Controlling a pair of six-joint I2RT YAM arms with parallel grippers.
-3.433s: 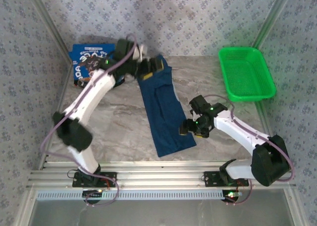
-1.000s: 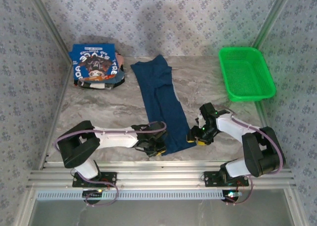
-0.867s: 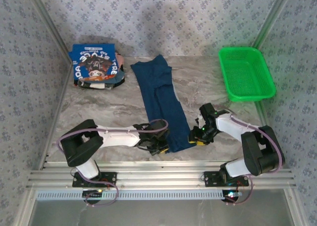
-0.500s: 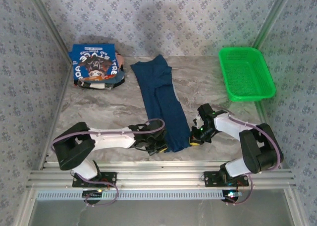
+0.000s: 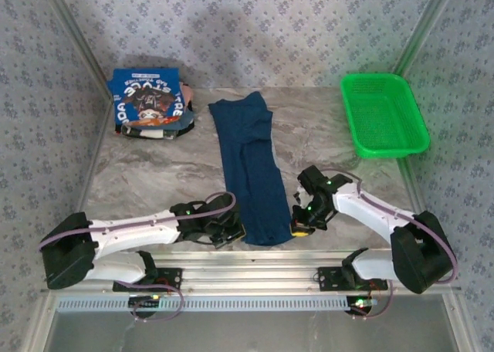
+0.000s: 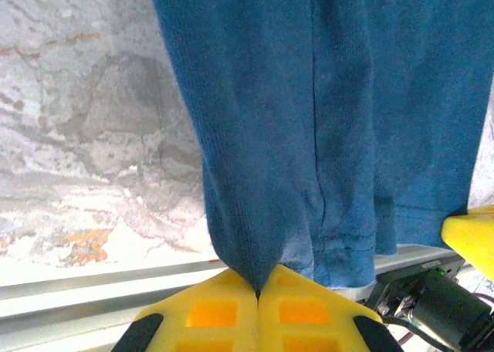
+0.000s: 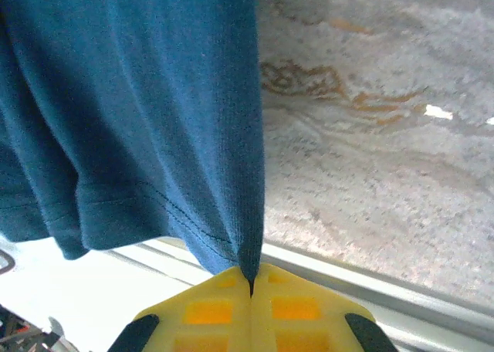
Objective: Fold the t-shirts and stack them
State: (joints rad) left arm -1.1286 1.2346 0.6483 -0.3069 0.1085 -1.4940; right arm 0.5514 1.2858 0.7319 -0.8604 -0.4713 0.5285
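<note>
- The left end effector (image 6: 258, 290) is pinched tight on the near-left hem corner of the navy t-shirt (image 5: 248, 167).
- The right end effector (image 7: 251, 286) is clamped the same way on the near-right hem corner, and the hem spans between the two.
- From both, the shirt's long axis runs straight ahead across the bench (image 5: 154, 174), with the collar end farthest.
- The folded brighter blue t-shirt (image 5: 148, 101) lies far ahead and left of the left end effector, the nearer arm.
- The coming fold probably carries the hem forward along that axis.
</note>
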